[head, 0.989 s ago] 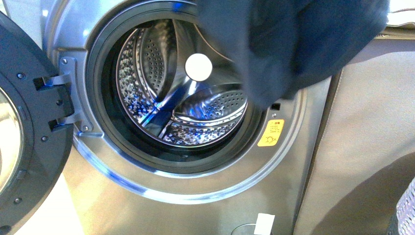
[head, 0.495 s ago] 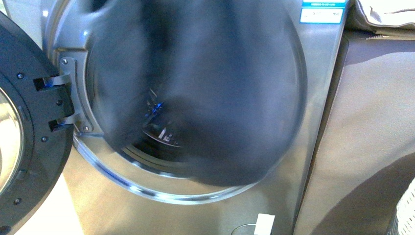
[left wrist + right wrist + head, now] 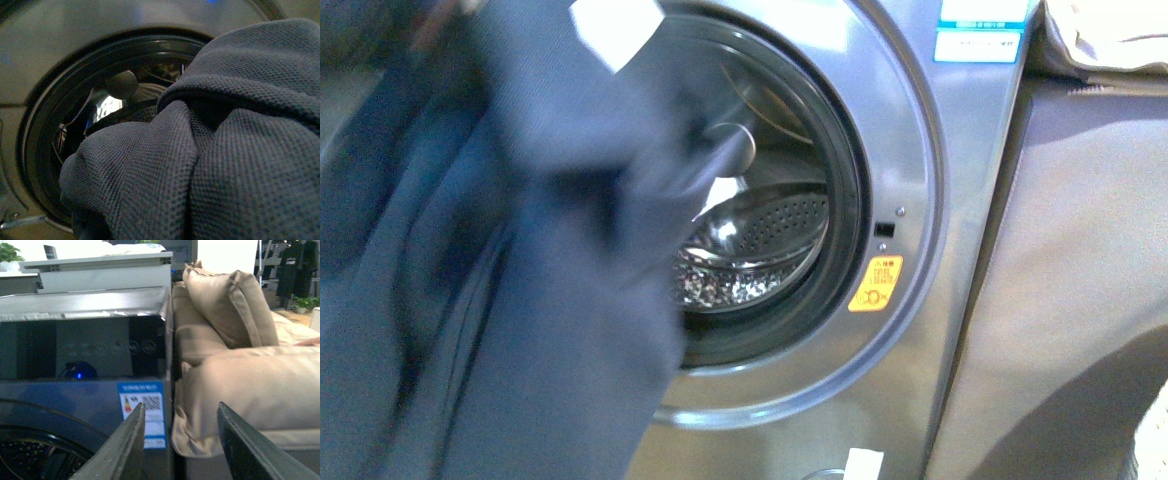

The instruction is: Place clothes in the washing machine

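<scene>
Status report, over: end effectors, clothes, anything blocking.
Right end effector open, empty. Left end effector hidden behind clothes. Clothes hang before washing machine porthole, not yet in. Nothing else blocking seen.

My right gripper [image 3: 181,412]: jaws spread wide and empty. Both fingers [image 3: 127,440] show in the wrist cam, dark and tapered, tips reaching forward at about the same height. The wrist is held level with no visible roll, up at the height of the washer [image 3: 85,390] top panel.

My left gripper: hidden. The clothes [image 3: 225,150] are bunched right against the wrist cam and fill most of it, so I can't read the jaw state. The left wrist faces the washer porthole from close in.

Front cam: I can't make out either arm. The left side is all blurred clothes.
</scene>
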`<action>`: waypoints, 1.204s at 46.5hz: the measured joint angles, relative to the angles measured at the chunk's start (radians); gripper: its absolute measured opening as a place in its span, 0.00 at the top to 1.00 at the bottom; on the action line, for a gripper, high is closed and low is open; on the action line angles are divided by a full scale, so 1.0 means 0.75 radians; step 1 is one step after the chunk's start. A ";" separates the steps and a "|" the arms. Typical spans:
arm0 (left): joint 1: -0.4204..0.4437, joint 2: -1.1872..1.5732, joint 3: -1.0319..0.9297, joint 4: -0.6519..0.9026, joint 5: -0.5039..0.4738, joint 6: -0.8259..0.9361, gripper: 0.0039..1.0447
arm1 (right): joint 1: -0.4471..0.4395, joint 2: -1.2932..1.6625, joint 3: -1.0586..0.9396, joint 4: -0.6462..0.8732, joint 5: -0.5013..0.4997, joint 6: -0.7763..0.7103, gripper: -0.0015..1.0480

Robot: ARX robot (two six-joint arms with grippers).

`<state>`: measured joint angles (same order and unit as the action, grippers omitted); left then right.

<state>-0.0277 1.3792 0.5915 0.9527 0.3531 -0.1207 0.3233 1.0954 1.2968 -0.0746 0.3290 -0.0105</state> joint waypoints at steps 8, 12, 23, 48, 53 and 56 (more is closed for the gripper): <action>0.046 0.128 -0.061 0.166 0.019 -0.050 0.95 | -0.093 -0.266 -0.574 0.233 -0.116 0.001 0.87; 0.049 0.204 -0.055 0.230 0.003 -0.055 0.95 | -0.124 -0.312 -0.754 0.297 -0.162 -0.001 0.98; -0.032 0.479 0.161 0.307 -0.120 -0.060 0.95 | -0.230 -0.521 -1.131 0.454 -0.246 -0.001 0.98; -0.210 0.871 0.832 0.305 -0.488 -0.039 0.95 | -0.427 -0.790 -1.499 0.529 -0.432 0.000 0.98; -0.225 0.931 0.886 0.350 -0.513 -0.044 0.95 | -0.427 -0.829 -1.534 0.529 -0.434 0.000 0.98; -0.234 0.964 0.913 0.372 -0.519 -0.050 0.95 | -0.427 -0.853 -1.552 0.526 -0.436 -0.001 0.98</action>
<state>-0.2035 2.1025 1.2762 1.2316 -0.0360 -0.1585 0.0029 0.4557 0.1329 0.3202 0.0017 -0.0109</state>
